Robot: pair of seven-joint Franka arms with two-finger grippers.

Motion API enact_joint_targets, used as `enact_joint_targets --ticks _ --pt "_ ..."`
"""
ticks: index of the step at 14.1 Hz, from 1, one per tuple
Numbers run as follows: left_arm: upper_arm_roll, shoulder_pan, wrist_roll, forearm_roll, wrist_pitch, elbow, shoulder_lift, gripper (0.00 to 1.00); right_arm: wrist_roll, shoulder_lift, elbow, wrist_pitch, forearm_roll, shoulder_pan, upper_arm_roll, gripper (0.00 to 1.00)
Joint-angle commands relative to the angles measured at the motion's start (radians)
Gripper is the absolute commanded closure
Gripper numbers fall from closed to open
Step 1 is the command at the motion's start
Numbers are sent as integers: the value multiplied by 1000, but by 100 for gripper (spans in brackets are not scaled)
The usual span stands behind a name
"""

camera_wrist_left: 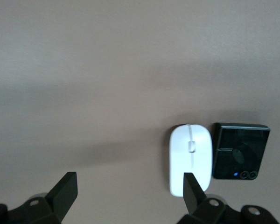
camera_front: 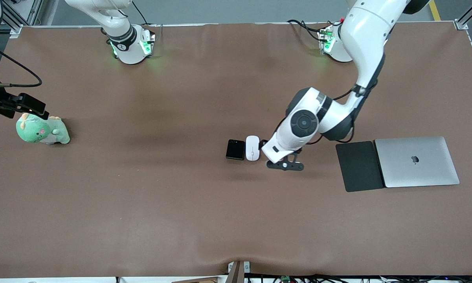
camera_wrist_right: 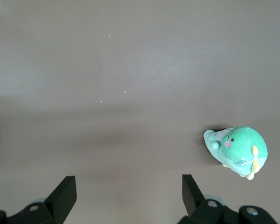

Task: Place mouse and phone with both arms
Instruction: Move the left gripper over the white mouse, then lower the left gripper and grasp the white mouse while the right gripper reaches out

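The white mouse [camera_front: 252, 147] lies mid-table, touching or almost touching the black phone [camera_front: 235, 149], which lies on the side toward the right arm's end. Both show in the left wrist view: mouse [camera_wrist_left: 190, 158], phone [camera_wrist_left: 241, 150]. My left gripper [camera_front: 274, 151] hangs low over bare table beside the mouse, toward the left arm's end. It is open and empty [camera_wrist_left: 129, 186], with one fingertip [camera_wrist_left: 192, 189] over the mouse's edge. My right gripper [camera_front: 8, 104] is open and empty [camera_wrist_right: 129, 186] over the table at the right arm's end.
A green plush toy [camera_front: 43, 131] sits by the right gripper and shows in the right wrist view [camera_wrist_right: 238, 151]. A dark grey pad [camera_front: 359, 166] and a closed silver laptop [camera_front: 416, 161] lie side by side toward the left arm's end.
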Motion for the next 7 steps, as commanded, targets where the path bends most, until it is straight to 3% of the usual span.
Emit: enact_joint_targets --ticks 1,5,7 --pt "13 -48 -84 23 25 49 54 6 -1 -1 -1 -2 5 -15 11 0" --pt "16 -85 -134 23 52 58 89 18 -1 -1 -2 -1 3 -13 11 0" --pt "16 -103 -161 23 75 58 105 18 -1 -1 -2 -1 3 -15 11 0"
